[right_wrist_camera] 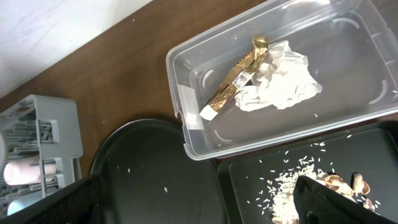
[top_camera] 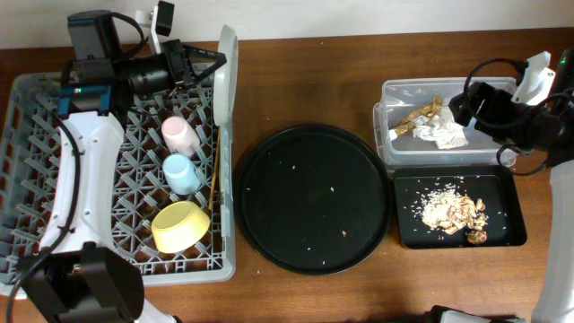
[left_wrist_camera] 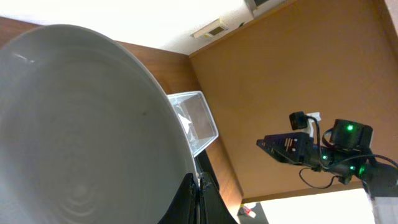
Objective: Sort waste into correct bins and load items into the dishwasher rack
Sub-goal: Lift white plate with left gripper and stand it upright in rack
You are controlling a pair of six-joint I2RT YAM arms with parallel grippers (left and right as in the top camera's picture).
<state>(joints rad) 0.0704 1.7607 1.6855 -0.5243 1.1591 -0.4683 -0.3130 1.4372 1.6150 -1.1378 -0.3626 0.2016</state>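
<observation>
Looking down from above, you can see the white plate (top_camera: 226, 81) standing on its edge at the right side of the dishwasher rack (top_camera: 27, 117). Your left gripper (top_camera: 213, 61) is pinching its rim, jaws pressed tight on it. The plate's thin edge runs from the back of the table toward the front, in line with the rack's right wall. The gripper reaches it from the left, from over the rack. You cannot tell if the plate's bottom touches the pegs yet. I think the next move is to lower the plate between the pegs under it and let go, so keep it upright. The left arm is the one for this. The right gripper (top_camera: 462, 106) hangs well apart, spread wide and holding nothing, over the clear tub (top_camera: 395, 94). In that tub lie the paper wad (right_wrist_camera: 283, 87) and the wrapper strip (right_wrist_camera: 239, 78). The food scraps (top_camera: 453, 213) sit in the small black tray (top_camera: 511, 179). The pink cup (top_camera: 179, 135), blue cup (top_camera: 182, 172), yellow bowl (top_camera: 179, 224) and chopsticks (top_camera: 214, 175) are in the rack. There is no brand, label or writing you can read.
</observation>
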